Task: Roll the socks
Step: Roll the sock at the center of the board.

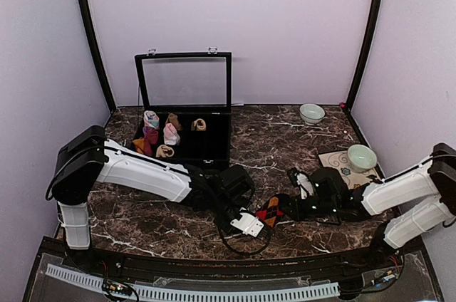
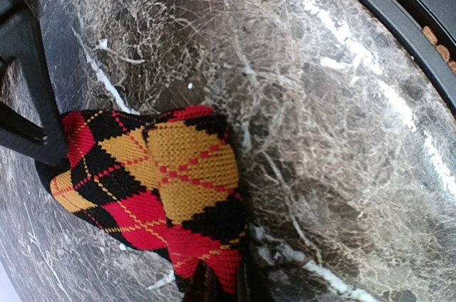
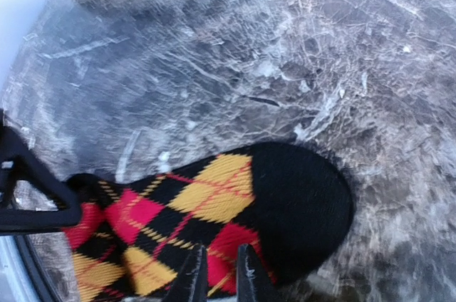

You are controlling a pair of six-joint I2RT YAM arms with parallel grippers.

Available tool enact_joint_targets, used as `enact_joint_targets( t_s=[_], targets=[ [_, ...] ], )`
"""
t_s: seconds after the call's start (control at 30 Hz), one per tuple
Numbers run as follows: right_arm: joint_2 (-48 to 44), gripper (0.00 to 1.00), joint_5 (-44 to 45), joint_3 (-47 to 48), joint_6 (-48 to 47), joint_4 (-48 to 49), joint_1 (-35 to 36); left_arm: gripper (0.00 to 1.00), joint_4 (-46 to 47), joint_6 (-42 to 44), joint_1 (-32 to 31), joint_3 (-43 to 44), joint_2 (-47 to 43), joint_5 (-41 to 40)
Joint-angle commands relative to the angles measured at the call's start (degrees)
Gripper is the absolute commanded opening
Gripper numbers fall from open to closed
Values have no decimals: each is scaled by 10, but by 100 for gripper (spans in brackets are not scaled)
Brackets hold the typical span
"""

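One of the socks, black with red and yellow argyle diamonds (image 1: 269,211), lies bunched on the marble table between my two grippers. In the left wrist view the sock (image 2: 157,188) is folded over, and my left gripper (image 2: 221,286) is shut on its near red edge. In the right wrist view the sock's black toe (image 3: 303,206) points right, and my right gripper (image 3: 219,273) has its jaws drawn close with a strip of red knit pinched between them. Each wrist view shows the other arm's dark finger at the left edge. In the top view my left gripper (image 1: 251,222) and right gripper (image 1: 280,209) meet at the sock.
A black box (image 1: 217,151) with its glass lid raised stands behind the left arm and holds several small sock rolls (image 1: 171,134). A pale bowl (image 1: 311,112) sits at the back right, and another bowl (image 1: 361,157) on a patterned mat. The table's black front rim (image 2: 399,17) runs close by.
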Motion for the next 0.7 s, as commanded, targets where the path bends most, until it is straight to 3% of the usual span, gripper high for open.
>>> enact_joint_targets(
  t_s=[0.0,0.37,0.67],
  targets=[
    [76,11,-35,41,-25,16,-17,0,-128,-27,7,-66,25,-73],
    [294,3,-95,227,-70,5,-20,0,-184,-49,7,-122,-19,-72],
    [347,6,-141,300,-85,9,-27,0,-217,-50,7,-125,5,-25]
  ],
)
